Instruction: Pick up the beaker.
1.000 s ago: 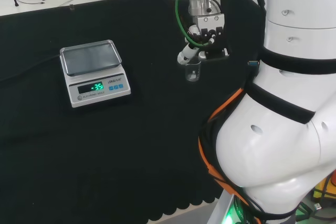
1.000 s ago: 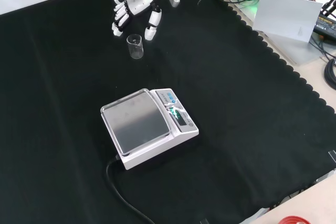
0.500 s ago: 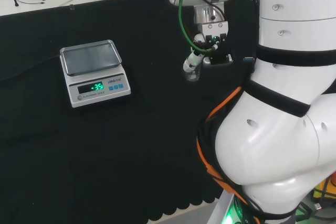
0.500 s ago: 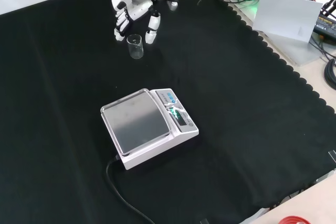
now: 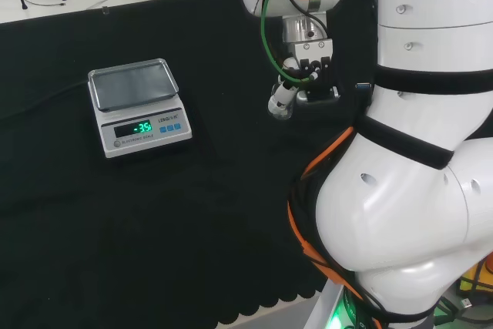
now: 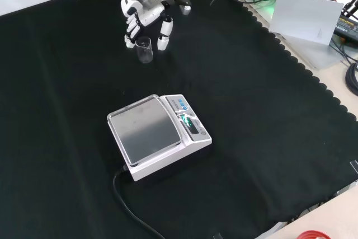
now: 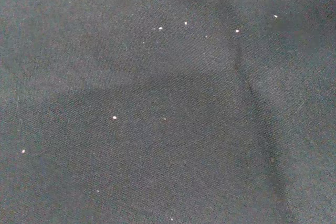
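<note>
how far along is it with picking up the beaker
Done: the hand has reached the beaker, which stands on the black cloth beyond the scale in the front view. In hand: fingers to one side and thumb to the other, not visibly closed. Left: closing on it and lifting.

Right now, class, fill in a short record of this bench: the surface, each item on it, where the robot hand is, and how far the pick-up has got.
surface: black cloth
beaker: small clear beaker standing upright on the cloth, appears empty
scale: white scale with a steel pan, nothing on the pan, display lit
robot hand: robot hand with fingers on either side of the beaker in the front view
contact: cannot tell if the fingers touch the glass
progress: beaker not yet lifted
</note>
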`<state>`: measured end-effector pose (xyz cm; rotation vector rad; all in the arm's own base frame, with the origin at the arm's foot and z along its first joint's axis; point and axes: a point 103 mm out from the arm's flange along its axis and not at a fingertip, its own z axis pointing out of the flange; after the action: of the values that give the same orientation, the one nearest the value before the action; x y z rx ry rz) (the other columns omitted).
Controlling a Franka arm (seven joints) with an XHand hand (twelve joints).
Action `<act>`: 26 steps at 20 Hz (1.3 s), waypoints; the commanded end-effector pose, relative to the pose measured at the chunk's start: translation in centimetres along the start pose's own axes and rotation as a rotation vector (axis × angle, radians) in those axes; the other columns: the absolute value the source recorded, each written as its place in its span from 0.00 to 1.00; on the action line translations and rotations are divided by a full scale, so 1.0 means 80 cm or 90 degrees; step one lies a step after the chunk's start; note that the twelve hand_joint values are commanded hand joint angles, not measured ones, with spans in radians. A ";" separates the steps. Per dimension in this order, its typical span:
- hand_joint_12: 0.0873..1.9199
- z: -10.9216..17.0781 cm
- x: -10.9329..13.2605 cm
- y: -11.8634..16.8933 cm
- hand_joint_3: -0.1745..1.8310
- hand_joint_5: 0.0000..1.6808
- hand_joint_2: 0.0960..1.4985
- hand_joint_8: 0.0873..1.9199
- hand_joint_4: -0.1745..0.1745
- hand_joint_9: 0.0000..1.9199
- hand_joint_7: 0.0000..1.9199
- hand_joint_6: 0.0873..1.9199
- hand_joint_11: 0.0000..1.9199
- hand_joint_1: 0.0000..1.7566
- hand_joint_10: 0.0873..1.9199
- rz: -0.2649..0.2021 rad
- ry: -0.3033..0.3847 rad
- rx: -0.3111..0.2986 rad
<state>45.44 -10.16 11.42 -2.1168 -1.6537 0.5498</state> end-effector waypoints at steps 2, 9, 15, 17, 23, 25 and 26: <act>0.70 -0.003 0.013 0.007 0.00 0.19 0.62 0.29 0.45 0.22 0.05 0.00 0.14 0.46 0.38 -0.006 -0.015 -0.020; 0.64 -0.004 0.021 0.011 0.00 0.33 0.68 0.30 0.41 0.39 0.14 0.05 0.29 0.56 0.31 -0.007 -0.023 -0.040; 0.58 -0.005 0.022 0.014 0.00 0.35 0.75 0.31 0.28 0.46 0.19 0.33 0.38 0.59 0.27 -0.009 -0.018 -0.053; 0.57 -0.006 0.023 0.015 0.00 0.36 0.77 0.32 0.25 0.48 0.20 0.36 0.40 0.60 0.26 -0.010 -0.016 -0.057; 0.54 -0.009 0.029 0.018 0.00 0.39 0.82 0.33 0.15 0.51 0.25 0.41 0.44 0.61 0.26 -0.013 -0.012 -0.059; 0.53 -0.013 0.025 0.014 0.00 0.40 0.83 0.33 0.13 0.51 0.26 0.41 0.45 0.62 0.26 -0.014 -0.016 -0.062; 0.53 -0.016 0.023 0.012 0.00 0.40 0.83 0.33 0.13 0.51 0.26 0.41 0.45 0.62 0.26 -0.015 -0.018 -0.062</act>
<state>47.59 -8.32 11.26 -2.1679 -1.7417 0.4987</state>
